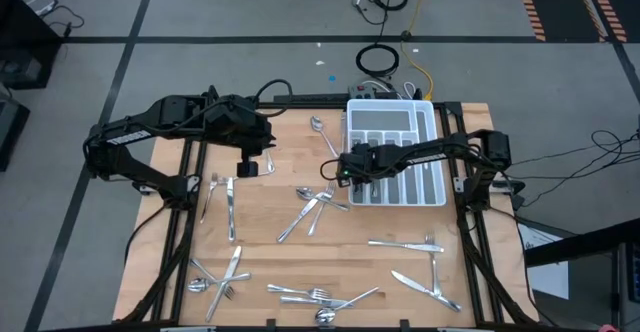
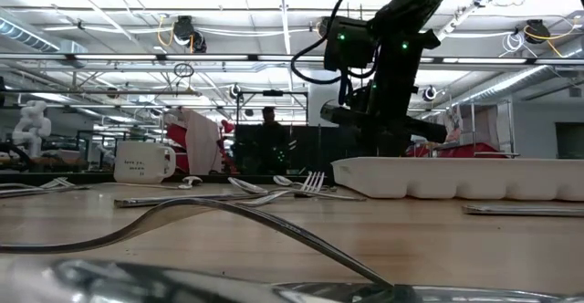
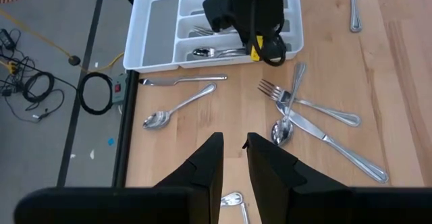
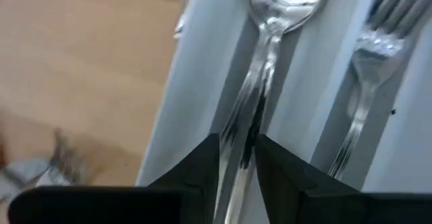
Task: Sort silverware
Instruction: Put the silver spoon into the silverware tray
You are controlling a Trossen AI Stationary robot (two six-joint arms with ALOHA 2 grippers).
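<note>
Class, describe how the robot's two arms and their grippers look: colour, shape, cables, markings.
Both arms are black and jointed. The left gripper and the right gripper each end in two dark wedge-shaped fingers. A black cable loops along the right arm, which shows small green lights and a yellow patch.

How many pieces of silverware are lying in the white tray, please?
2: a spoon in one slot, a fork in the next; the right arm may hide more.

One white cutlery tray (image 1: 441, 118) sits on the worktop (image 1: 270, 262), and inside it show one spoon (image 4: 270, 21) and one fork (image 4: 371, 55). One white mug (image 2: 141, 161) stands at the far edge. About twenty pieces of silverware (image 1: 310, 207) lie loose, overlapping too much for an exact tally.
</note>
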